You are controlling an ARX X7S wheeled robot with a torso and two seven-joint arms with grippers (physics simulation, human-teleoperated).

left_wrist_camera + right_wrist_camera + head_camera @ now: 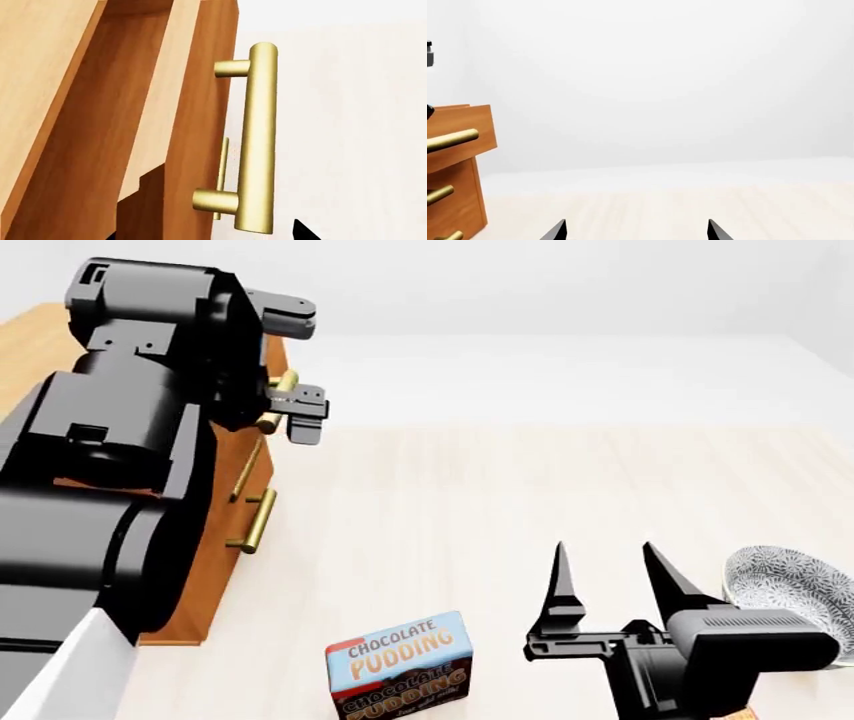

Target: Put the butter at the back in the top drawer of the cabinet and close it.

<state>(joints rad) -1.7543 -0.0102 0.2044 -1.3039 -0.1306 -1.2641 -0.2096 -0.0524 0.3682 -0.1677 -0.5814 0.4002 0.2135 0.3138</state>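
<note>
From the left wrist, the top drawer (193, 100) is standing pulled out from the cabinet (40, 75), its brass handle (257, 140) a long bar running along the drawer front. From the head, the left hand (296, 405) is sitting at that handle at far left; whether it is clenched I cannot tell. The right hand (611, 585) is hanging released over open counter (534, 490), between the pudding box (398, 665) and a patterned bowl (787, 590). From the right wrist, the drawer is jutting past the two below. The butter is showing nowhere.
</note>
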